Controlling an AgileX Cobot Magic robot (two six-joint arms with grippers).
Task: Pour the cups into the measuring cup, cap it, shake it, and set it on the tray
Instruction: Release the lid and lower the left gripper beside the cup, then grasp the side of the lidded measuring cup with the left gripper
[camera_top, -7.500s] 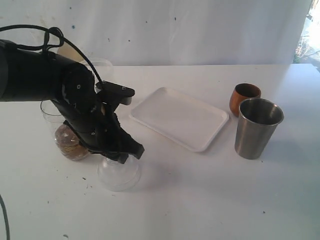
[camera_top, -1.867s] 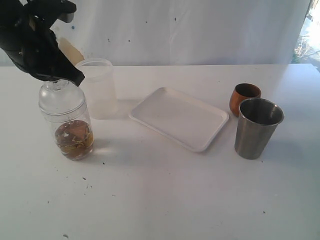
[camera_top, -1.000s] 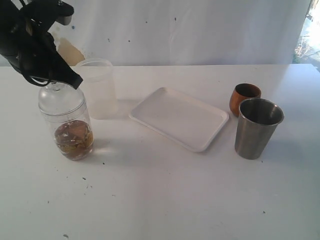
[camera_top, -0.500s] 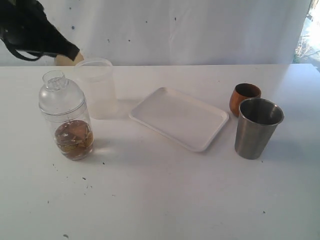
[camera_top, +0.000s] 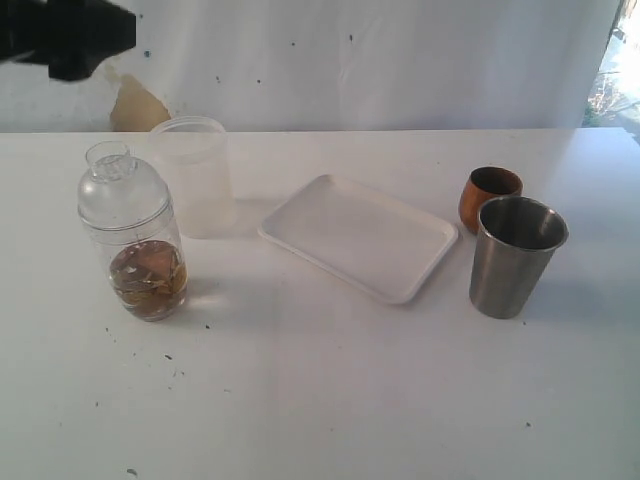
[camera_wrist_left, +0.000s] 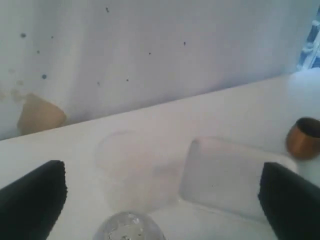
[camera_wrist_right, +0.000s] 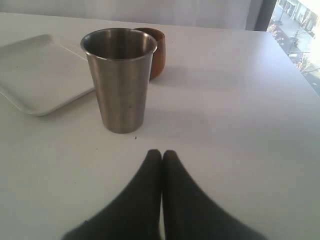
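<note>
– Where is the measuring cup (camera_top: 133, 262)?
– Upright near the left end of the table (camera_top: 330, 400), with the cap (camera_top: 119, 188) seated on its mouth and brown bits (camera_top: 147, 280) in the bottom. A frosted cup (camera_top: 195, 178) stands just behind it, and the tray (camera_top: 360, 236) lies apart, toward the middle.
– And your grippers?
– My left gripper (camera_wrist_left: 160, 172) hangs well above the cap, fingers spread wide. My right gripper (camera_wrist_right: 161, 152) is pinched closed on nothing, near the steel tumbler (camera_wrist_right: 120, 82), with the wooden cup (camera_wrist_right: 154, 49) just behind it.

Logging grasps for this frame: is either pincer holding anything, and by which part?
Nothing is held: the left pincer is open and empty, the right pincer shut on nothing.
</note>
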